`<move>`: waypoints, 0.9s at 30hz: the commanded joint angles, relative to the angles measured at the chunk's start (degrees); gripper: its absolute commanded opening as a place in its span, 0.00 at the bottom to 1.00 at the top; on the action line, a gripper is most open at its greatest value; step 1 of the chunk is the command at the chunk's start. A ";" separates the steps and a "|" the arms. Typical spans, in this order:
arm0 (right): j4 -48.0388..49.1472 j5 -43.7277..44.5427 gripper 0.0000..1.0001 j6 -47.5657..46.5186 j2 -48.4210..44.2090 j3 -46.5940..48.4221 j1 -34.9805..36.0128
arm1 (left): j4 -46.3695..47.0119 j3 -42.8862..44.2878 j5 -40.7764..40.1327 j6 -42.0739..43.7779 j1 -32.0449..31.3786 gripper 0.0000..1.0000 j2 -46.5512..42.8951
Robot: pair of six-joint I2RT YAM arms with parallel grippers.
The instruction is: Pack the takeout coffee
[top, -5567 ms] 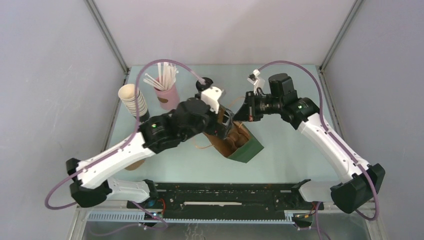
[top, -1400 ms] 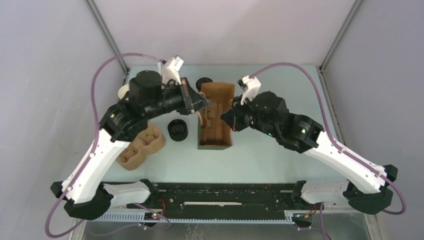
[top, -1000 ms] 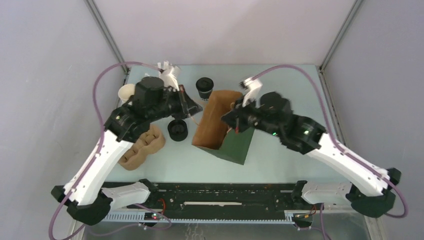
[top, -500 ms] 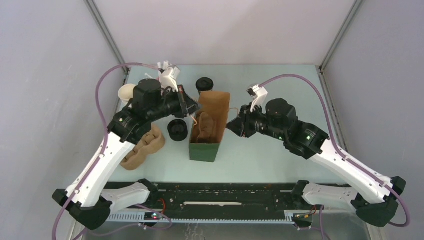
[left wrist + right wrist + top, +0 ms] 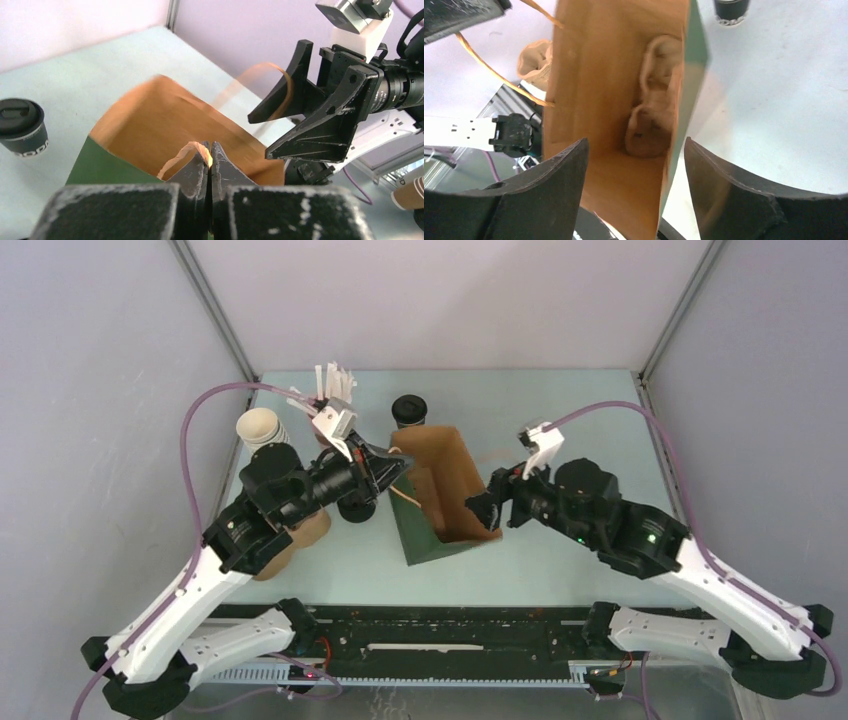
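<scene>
The takeout coffee (image 5: 409, 410), a small dark cup with a black lid, stands at the back of the table behind the bag; it also shows as the coffee (image 5: 22, 127) and the coffee (image 5: 730, 10). The paper bag (image 5: 420, 537), green outside and brown inside, leans at mid-table with its mouth open towards the right arm. My left gripper (image 5: 393, 466) is shut on the bag's paper handle (image 5: 175, 159). My right gripper (image 5: 634, 160) is open at the bag's mouth, with the bag's green wall (image 5: 691, 60) between its fingers, not pinched. A pulp cup carrier (image 5: 656, 100) lies inside the bag.
A stack of lidless cups (image 5: 262, 430) and a pink cup of straws (image 5: 325, 390) stand at the back left. A stack of black lids (image 5: 355, 508) and a pulp carrier (image 5: 300, 530) lie partly hidden under the left arm.
My right gripper has opened at the bag's mouth. The left arm rose with the handle, and the bag swung and leaned over.
</scene>
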 commanded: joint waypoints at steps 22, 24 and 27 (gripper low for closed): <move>-18.73 3.31 0.51 6.14 6.16 26.07 -2.06 | 20.26 -0.87 1.96 -6.51 -2.95 0.00 9.71; -17.55 0.72 0.42 7.83 7.56 25.51 -4.02 | 22.90 -0.81 4.32 -7.95 -2.92 0.00 10.45; -17.30 -0.95 0.38 8.67 10.27 24.73 -5.56 | 24.59 0.23 6.47 -9.15 -2.93 0.00 11.60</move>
